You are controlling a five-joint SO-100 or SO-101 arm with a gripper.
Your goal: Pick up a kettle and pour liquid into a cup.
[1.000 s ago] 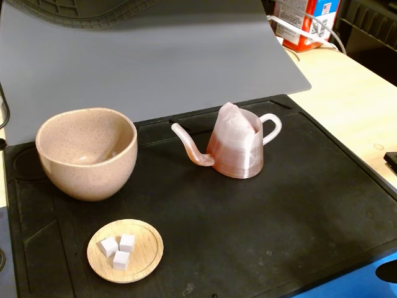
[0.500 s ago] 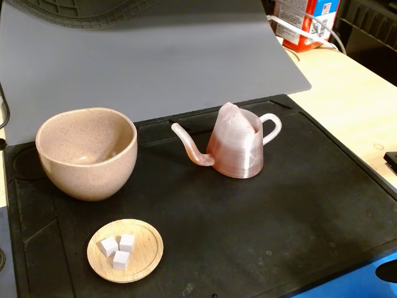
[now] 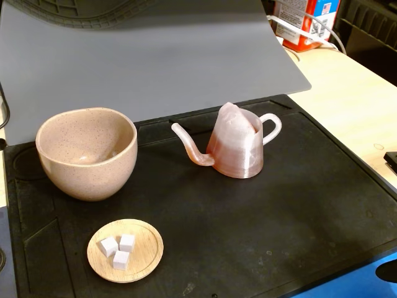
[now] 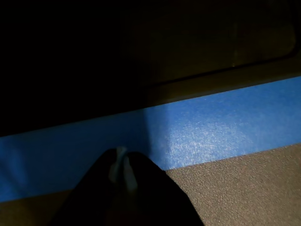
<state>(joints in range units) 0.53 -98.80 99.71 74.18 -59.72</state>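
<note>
Fixed view: kettle (image 3: 239, 149) upright, spout (image 3: 189, 148) left twd cup (image 3: 87, 153)

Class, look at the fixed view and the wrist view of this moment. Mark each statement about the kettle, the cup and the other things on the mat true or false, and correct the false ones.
1. The kettle stands upright on the black mat. True.
2. The kettle's spout points away from the cup. False: in the fixed view it points left, toward the cup.
3. The wooden dish holds three white cubes. True.
4. The gripper holds the kettle's handle. False: nothing touches the kettle; the wrist view shows the gripper over a blue strip.
5. The kettle lies inside the cup. False: the two stand apart on the mat.
</note>
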